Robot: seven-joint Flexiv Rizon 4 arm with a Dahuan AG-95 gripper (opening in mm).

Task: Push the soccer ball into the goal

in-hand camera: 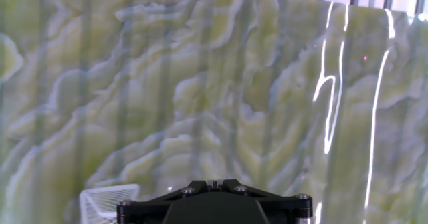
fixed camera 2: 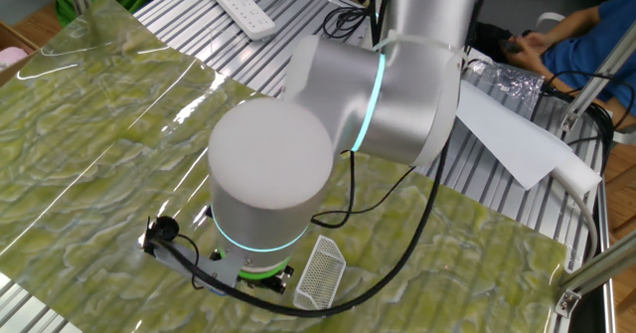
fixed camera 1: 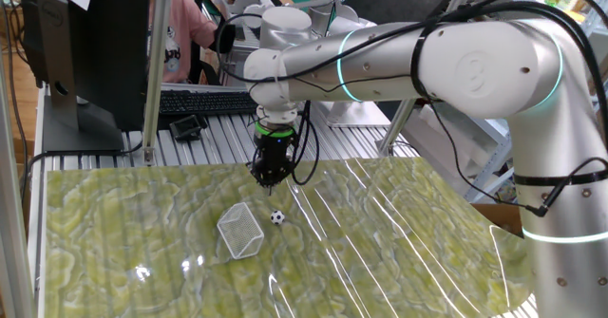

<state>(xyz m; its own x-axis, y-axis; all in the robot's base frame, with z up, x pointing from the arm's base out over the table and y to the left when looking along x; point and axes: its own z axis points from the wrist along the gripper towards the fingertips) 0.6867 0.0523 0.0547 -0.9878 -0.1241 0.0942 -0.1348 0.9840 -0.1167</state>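
The soccer ball [fixed camera 1: 276,217], tiny, white with black patches, lies on the green marbled mat just right of the goal [fixed camera 1: 240,230], a small white mesh box. My gripper [fixed camera 1: 268,177] hangs shut above and a little behind the ball, holding nothing. In the other fixed view the goal [fixed camera 2: 319,270] shows beside the arm's wrist, and the ball is hidden there. The hand view shows my shut gripper [in-hand camera: 215,182] at the bottom edge and a corner of the goal [in-hand camera: 103,198] at lower left; the ball is out of sight there.
The green marbled mat [fixed camera 1: 380,233] covers the table under a shiny sheet. A monitor [fixed camera 1: 90,52] and keyboard [fixed camera 1: 204,102] stand behind it. A power strip [fixed camera 2: 243,8] lies on the slatted surface, and people sit beyond the table.
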